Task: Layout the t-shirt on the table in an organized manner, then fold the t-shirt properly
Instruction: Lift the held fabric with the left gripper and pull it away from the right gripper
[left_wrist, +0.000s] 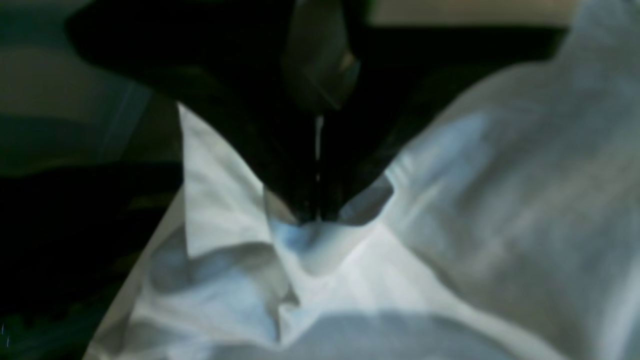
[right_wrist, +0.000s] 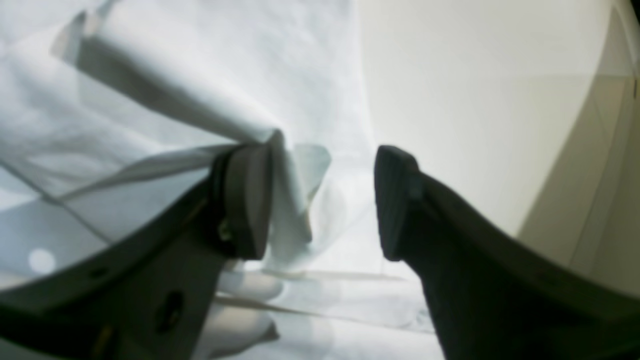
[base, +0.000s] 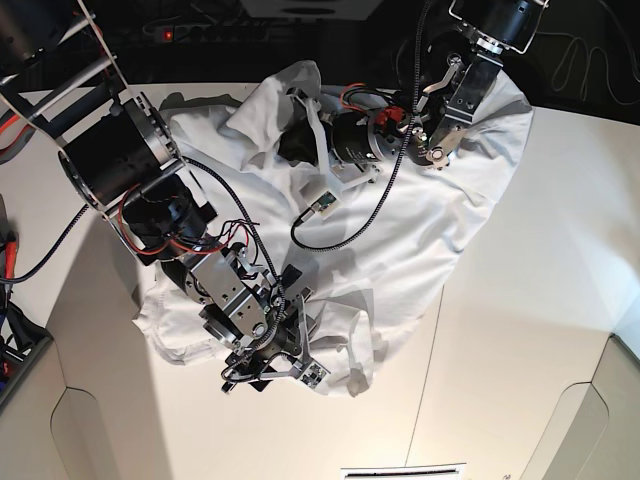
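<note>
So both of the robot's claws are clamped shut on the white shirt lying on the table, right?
Not both. Only the left gripper is shut on the t-shirt. The right wrist view shows the right gripper open, with cloth between its fingers but not pinched.

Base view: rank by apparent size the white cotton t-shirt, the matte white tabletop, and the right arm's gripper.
1. Matte white tabletop, widest, running past the frame.
2. Wrinkled white cotton t-shirt.
3. Right gripper, clearly smallest, though it sits nearer the camera than the cloth.
</note>
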